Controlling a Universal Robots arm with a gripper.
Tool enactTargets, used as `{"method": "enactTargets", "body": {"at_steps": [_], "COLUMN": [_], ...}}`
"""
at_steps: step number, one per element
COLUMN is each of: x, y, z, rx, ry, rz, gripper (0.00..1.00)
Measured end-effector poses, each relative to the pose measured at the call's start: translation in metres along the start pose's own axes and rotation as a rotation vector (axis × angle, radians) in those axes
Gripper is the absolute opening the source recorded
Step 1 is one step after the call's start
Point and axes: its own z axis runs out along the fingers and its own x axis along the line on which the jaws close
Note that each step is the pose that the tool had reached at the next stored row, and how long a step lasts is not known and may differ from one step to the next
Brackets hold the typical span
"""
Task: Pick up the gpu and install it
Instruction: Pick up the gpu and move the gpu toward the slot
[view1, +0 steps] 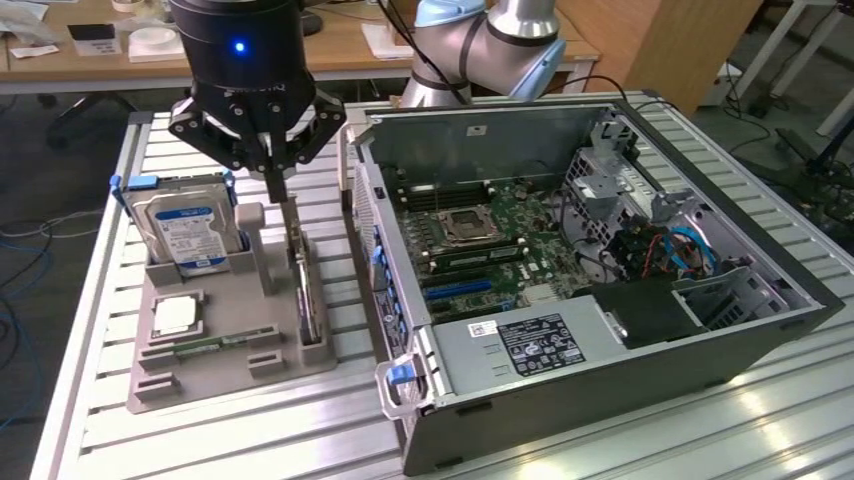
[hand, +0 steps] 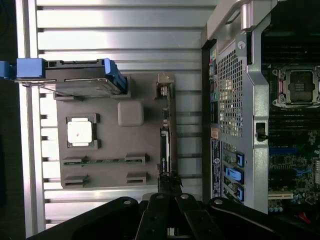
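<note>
Just below the closed end effector (view1: 276, 193), edge-on gpu (view1: 307, 295) (contact unclear)

We see the gpu (view1: 307, 295) edge-on, at nine o'clock from the case (view1: 601, 400), its face hidden; the hard drive (view1: 187, 230) label is unreadable.

Closed jaws sit at the upright gpu (view1: 306, 298) in the gray holder (view1: 251, 312).

A robotics lab or workshop: a slatted aluminium desk (view1: 747, 430) carries an opened computer case (view1: 601, 400) and a grey parts holder (view1: 200, 370), a robot arm (view1: 494, 40) with its gripper (view1: 276, 192) hangs above, and cluttered wooden tables (view1: 334, 60) stand at twelve o'clock.
</note>
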Motion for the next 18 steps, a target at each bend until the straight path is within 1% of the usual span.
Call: {"method": "enactTargets", "body": {"at_steps": [1,3,4,6,7,8,10,11,14,18], "x": [0.0000,0.0000,0.0000,0.0000,0.0000,0.0000,0.0000,0.0000,0.0000,0.0002], "y": [0.0000,0.0000,0.0000,0.0000,0.0000,0.0000,0.0000,0.0000,-0.0001,-0.0004], "z": [0.0000,0.0000,0.0000,0.0000,0.0000,0.0000,0.0000,0.0000,0.0009,0.0078], "rx": [-0.0001,0.0000,0.0000,0.0000,-0.0001,0.0000,0.0000,0.0000,-0.0002,-0.0001], "ry": [0.0000,0.0000,0.0000,0.0000,0.0000,0.0000,0.0000,0.0000,-0.0001,-0.0001], "rz": [0.000,0.000,0.000,0.000,0.000,0.000,0.000,0.000,0.000,0.000], "gripper": [0.11,0.24,0.24,0.35,0.35,0.41,0.41,0.47,0.47,0.47]}}
